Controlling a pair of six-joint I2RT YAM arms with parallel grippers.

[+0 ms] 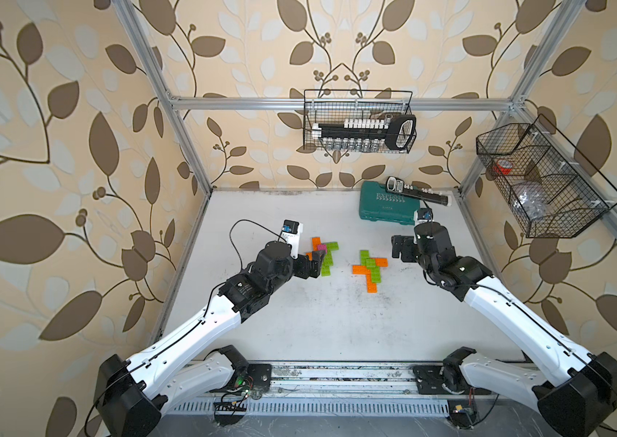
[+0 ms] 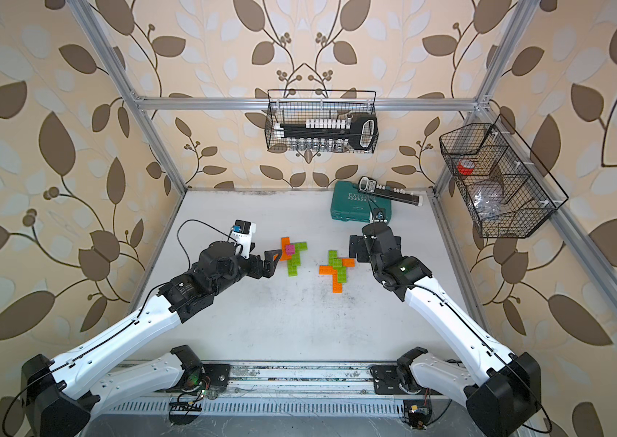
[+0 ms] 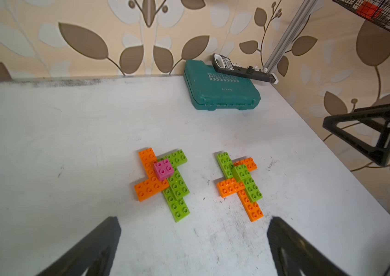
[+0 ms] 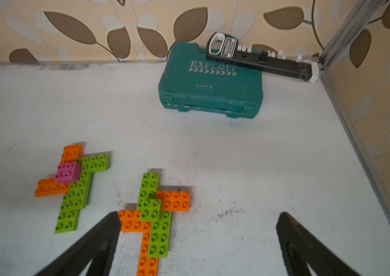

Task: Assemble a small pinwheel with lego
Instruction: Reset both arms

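a: where's the lego?
b: on the white tabletop. one pinwheel of orange and lime-green studded plastic bricks is capped by a small pink square brick. beside it, apart, lies a second pinwheel capped by a small green square brick.
a: and the grippers?
b: left gripper and right gripper are both spread wide, holding nothing.

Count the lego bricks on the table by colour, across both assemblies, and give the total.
Orange bricks: 5
Lime-green bricks: 6, counting the small square one
Pink brick: 1
Total: 12
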